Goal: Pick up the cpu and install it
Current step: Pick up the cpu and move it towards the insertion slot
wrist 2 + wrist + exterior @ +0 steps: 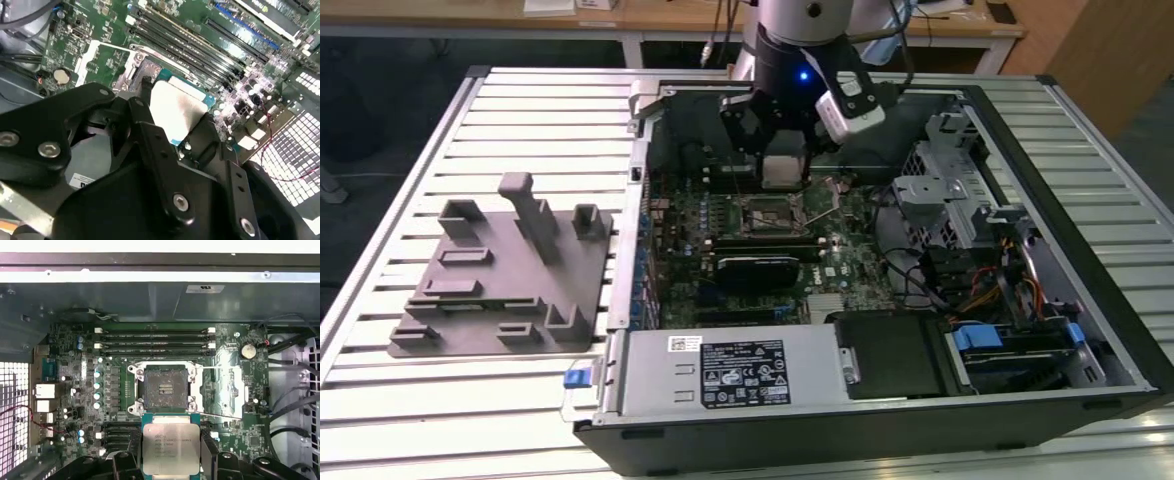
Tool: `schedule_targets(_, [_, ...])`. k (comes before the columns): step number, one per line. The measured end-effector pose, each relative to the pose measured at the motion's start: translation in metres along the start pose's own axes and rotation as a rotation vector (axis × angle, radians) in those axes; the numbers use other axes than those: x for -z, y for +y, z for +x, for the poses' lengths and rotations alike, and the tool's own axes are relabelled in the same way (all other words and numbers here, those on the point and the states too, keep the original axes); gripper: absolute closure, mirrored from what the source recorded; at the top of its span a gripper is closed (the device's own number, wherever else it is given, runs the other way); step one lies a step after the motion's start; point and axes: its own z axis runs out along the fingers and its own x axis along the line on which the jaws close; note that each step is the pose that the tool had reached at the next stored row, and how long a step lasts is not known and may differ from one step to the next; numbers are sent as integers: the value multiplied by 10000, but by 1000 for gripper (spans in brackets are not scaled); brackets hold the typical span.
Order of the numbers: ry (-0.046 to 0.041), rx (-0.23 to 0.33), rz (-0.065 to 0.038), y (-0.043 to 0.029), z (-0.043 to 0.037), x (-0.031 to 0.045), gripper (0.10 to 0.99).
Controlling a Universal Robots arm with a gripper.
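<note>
In the exterior view, starting at nine o'clock, the grey plastic tray (500,275) with its upright posts sits on the slatted table (520,130), just beside the open computer case (881,435). Toward the centre, the motherboard (680,230) lies flat in the case. The bare cpu socket (767,212) sits near its middle, with the memory slots (754,243) at the socket's six o'clock. The gripper (782,168) hangs at the socket's twelve o'clock, clenched on the cpu (782,175), whose pale metal top catches the light. In the first wrist view the black fingers (210,455) press two opposite edges of the cpu (171,449). The chip looks level and sits just beside the cpu socket (166,389), on the side away from the memory slots (155,340). The retention frame (222,390) lies swung open beside the socket, so the contact bed is uncovered. The second wrist view shows the same grip from behind the gripper (177,127), with the cpu (177,110) set against the green board. Farther on, at three o'clock in the exterior view, stands the drive cage (947,190). By my reading, the pick is done and the carry to the socket is in hand, with the chip not yet seated. Seating would call for squaring the chip over the socket, edges parallel and corners matched, then a gentle, level descent, since a tilted or offset drop could harm the contacts.
</note>
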Motion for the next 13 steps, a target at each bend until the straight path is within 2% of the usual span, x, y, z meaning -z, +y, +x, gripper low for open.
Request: schedule_targets(13, [0, 0, 1, 76, 45, -104, 545])
